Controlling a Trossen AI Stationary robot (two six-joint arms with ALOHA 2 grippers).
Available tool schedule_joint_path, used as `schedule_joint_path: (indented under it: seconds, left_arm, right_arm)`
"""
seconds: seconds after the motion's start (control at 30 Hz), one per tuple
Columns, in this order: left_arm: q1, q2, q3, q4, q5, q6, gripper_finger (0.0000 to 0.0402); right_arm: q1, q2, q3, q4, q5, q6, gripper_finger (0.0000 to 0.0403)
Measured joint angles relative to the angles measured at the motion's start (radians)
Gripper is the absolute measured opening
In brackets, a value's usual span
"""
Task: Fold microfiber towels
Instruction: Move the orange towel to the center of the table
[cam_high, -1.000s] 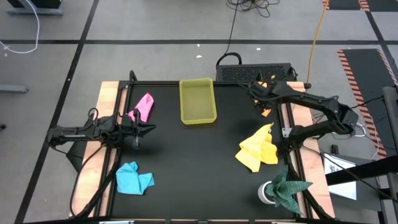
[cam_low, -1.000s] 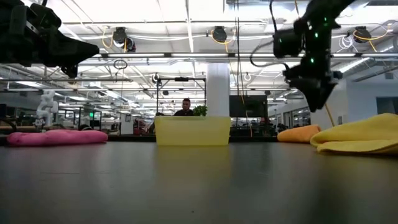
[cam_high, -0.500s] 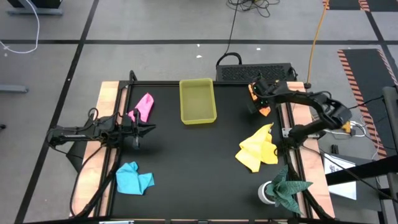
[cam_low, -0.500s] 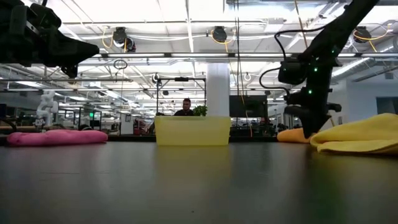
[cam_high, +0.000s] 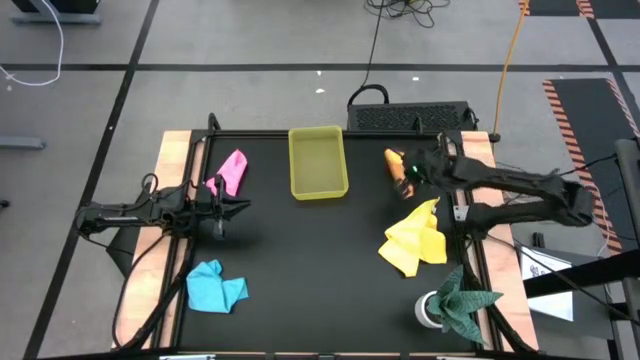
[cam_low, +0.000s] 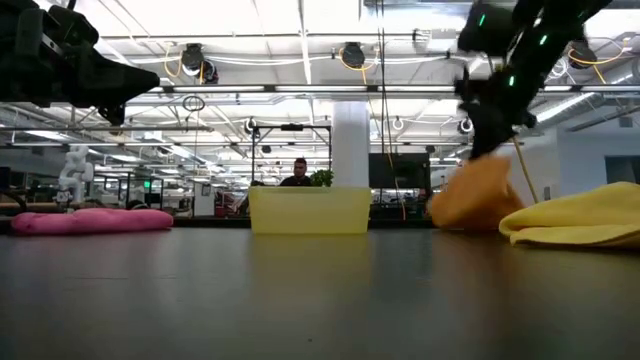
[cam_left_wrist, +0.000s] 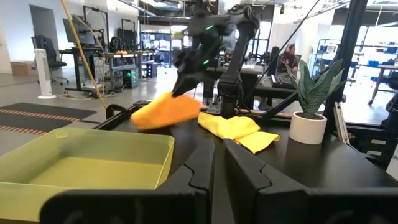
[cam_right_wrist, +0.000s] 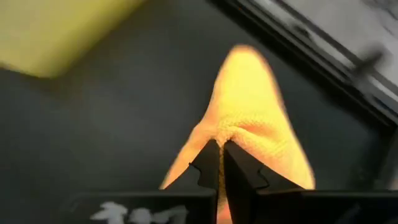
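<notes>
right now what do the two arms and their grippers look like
Both arms are dark, jointed and slim, with black cables looping alongside. The right arm shows small green lights near its wrist. The right gripper and left gripper each have two flat black fingers with notched inner edges.

— Where is there room to pass?
— The table's (cam_high: 330, 290) dark middle lies bare.
— And in the way?
— The tray (cam_high: 318, 162) at the back, the yellow towel (cam_high: 414, 240) and plant (cam_high: 458, 300) right.
</notes>
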Motion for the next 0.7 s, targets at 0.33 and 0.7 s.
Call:
schedule_joint_path:
  seconds: [0.33, 0.7]
  left_arm:
    - [0.0, 0.0, 0.0, 0.0, 0.0, 0.0, 0.0035]
    - [0.0, 0.0, 0.0, 0.0, 0.0, 0.0, 0.0035]
  right_arm:
    - [0.51, 0.072, 0.011, 0.47, -0.158, 0.015, 0.0001]
    - [0.697, 0.505, 0.011, 0.81, -0.193, -0.143, 0.001]
